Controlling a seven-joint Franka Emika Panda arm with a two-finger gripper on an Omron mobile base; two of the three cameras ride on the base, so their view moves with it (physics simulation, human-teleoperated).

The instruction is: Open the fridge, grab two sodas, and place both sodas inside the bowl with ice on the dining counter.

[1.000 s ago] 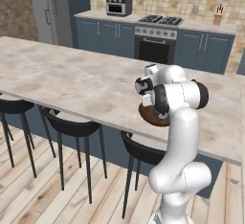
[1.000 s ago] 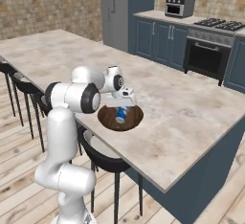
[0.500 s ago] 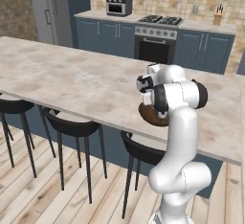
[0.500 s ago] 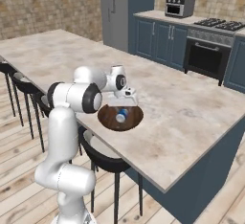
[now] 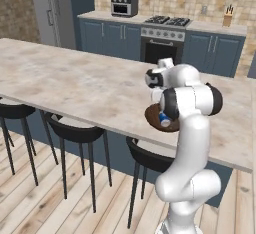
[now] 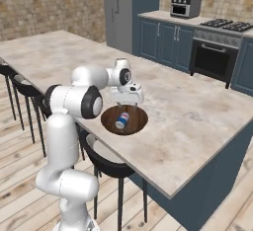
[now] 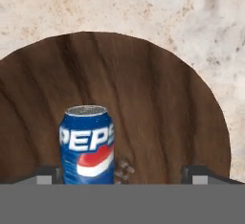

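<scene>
With the gripper (image 6: pixel 127 98) fingers spread apart above it, the blue Pepsi can (image 7: pixel 86 144) lying in the wooden bowl (image 7: pixel 158 98) could get clipped by a fingertip (image 7: pixel 48 172) on retreat and roll out.

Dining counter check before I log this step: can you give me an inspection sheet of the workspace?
Surface: dining counter, mottled stone.
Job's things: blue soda can lies in the brown bowl; no red can seen; fridge doors shut.
Clutter: nothing seen on the counter besides the bowl.
Grippers: gripper above the bowl, jaws open, holding nothing.
Cables: nothing seen.
Surroundings: black stools, stove, blue cabinets.
</scene>
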